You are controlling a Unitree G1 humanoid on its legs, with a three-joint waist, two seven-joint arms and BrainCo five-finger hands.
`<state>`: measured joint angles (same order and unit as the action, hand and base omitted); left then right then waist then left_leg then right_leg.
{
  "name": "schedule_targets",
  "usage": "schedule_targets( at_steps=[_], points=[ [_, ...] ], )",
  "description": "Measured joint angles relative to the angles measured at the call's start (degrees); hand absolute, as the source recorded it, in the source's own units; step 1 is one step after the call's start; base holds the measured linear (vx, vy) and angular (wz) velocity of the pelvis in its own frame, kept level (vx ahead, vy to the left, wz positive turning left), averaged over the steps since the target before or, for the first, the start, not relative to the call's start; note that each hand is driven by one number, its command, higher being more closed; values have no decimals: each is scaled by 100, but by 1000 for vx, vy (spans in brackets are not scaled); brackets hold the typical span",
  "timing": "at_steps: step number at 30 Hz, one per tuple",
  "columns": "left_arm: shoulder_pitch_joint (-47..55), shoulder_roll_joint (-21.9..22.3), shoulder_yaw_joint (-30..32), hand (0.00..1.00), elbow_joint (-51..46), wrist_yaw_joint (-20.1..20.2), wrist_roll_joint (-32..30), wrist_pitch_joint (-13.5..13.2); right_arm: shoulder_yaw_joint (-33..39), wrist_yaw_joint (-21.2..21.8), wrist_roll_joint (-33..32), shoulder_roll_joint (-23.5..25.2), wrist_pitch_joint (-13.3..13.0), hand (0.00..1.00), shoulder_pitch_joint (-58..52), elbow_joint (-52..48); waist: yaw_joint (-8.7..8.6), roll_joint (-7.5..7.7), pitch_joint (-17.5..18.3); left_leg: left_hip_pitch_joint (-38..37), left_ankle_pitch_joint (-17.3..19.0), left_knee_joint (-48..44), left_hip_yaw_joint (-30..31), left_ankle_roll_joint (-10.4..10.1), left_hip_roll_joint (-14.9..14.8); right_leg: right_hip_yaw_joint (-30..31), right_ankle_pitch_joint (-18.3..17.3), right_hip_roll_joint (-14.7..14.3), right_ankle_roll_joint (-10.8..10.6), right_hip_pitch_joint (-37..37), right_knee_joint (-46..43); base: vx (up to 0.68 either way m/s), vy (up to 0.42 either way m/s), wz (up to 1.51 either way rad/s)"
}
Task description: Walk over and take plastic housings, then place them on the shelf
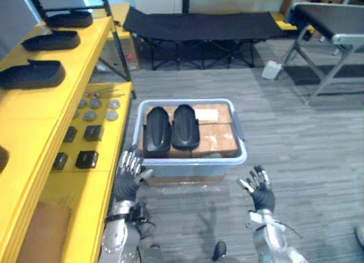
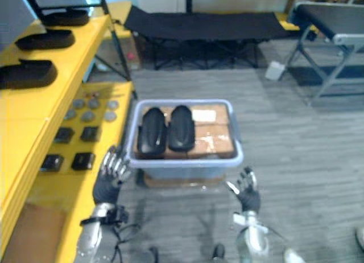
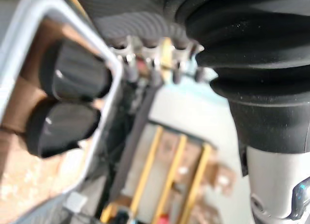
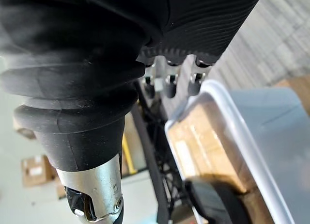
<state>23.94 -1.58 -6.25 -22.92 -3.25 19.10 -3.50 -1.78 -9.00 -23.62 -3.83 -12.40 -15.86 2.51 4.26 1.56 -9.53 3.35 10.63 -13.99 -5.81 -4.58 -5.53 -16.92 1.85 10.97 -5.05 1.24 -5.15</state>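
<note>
The fingers of the left hand (image 1: 128,182) are spread and nearly straight, holding nothing, raised just beside the near left corner of a pale blue crate (image 1: 241,156). Those of the right hand (image 1: 261,193) are open too, fanned out and empty, palm down, near the crate's near right corner but clear of it.

The two plastic housings (image 1: 157,130) lie in the left half of the crate, side by side and lengthwise, on top of brown cardboard boxes (image 1: 215,139). Each is a black, long, rounded shell, domed on top, with a dull sheen; the pair touch or nearly touch along their sides. The crate stands on a cardboard box.

To the robot's left runs the yellow shelf (image 1: 34,112), with four more housings (image 1: 31,74) of the same black, flat-bottomed shape in a row on its top level. A lower level carries small black blocks (image 1: 86,159) and grey discs (image 1: 94,103). Beyond the crate stands a black folding cot (image 1: 199,25).
</note>
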Motion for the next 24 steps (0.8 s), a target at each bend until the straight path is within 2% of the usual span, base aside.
schedule_targets(
  at_steps=[2,3,5,7,8,9,11,12,14,17,20,24],
  points=[
    [236,-22,-4,0,3,173,-157,3,4,-100,-47,2,-28,0,57,102,26,3,-12,-30,52,-70,81,34,2,-19,-139,125,180,328,-885,-55,99,17],
    [297,-27,-4,0,3,198,-167,2,4,-102,-46,11,-58,0,49,100,22,10,-10,-27,56,-73,104,46,6,-9,-137,155,183,377,-1043,-67,83,23],
    [355,-172,2,0,7,225,-164,-15,12,-105,-161,70,-269,0,20,101,-37,17,-24,-18,42,-65,328,114,14,165,-101,178,211,392,-1219,-29,45,45],
    [241,-292,9,0,67,225,-159,-54,78,-90,-165,131,-413,0,27,99,-67,19,-19,79,8,-64,571,169,-22,478,-101,72,211,431,-1236,9,15,47],
    [173,-294,16,0,134,222,-147,-84,100,-82,-158,138,-449,0,32,101,-76,9,-23,130,5,-59,655,170,-55,627,-256,17,263,470,-1215,7,-41,52],
    [54,-292,44,0,258,209,-104,-110,130,-62,-164,157,-501,0,40,101,-116,-11,-34,230,6,-60,874,168,-110,923,-531,-159,195,489,-1040,6,-114,60],
    [-47,-322,53,0,384,164,-34,-132,136,35,-253,165,-532,0,23,89,-188,35,-30,321,-5,-61,1077,42,-135,1362,-543,-410,78,441,-516,21,-180,59],
    [-85,-385,38,0,403,167,102,-145,158,81,-285,188,-584,0,-7,73,-238,181,-27,385,39,-172,1203,-129,-8,1422,-465,-377,-198,349,-306,83,-242,58],
    [-182,-170,-122,0,589,120,197,-137,296,148,-381,47,-625,0,-20,64,-243,-180,-51,364,24,-215,1467,-322,-207,1129,-577,-575,-63,254,-464,134,-218,50],
    [-129,76,-415,0,621,118,540,-137,394,154,-393,-50,-648,0,-30,26,-244,-416,-2,241,-131,0,1482,-497,-379,878,-737,-691,75,129,-589,115,-138,36],
    [-170,49,-746,0,622,273,468,-181,583,136,-541,-6,-766,0,-186,10,-360,-359,-27,149,-239,51,1274,-422,-337,417,-987,-554,76,-215,-700,58,-70,76],
    [-142,-96,-863,0,796,430,454,-118,883,2,-481,8,-767,0,-311,24,-350,-281,-105,61,-577,436,1226,-319,-83,176,-1140,-240,-5,-189,-898,-21,15,48]
  ],
)
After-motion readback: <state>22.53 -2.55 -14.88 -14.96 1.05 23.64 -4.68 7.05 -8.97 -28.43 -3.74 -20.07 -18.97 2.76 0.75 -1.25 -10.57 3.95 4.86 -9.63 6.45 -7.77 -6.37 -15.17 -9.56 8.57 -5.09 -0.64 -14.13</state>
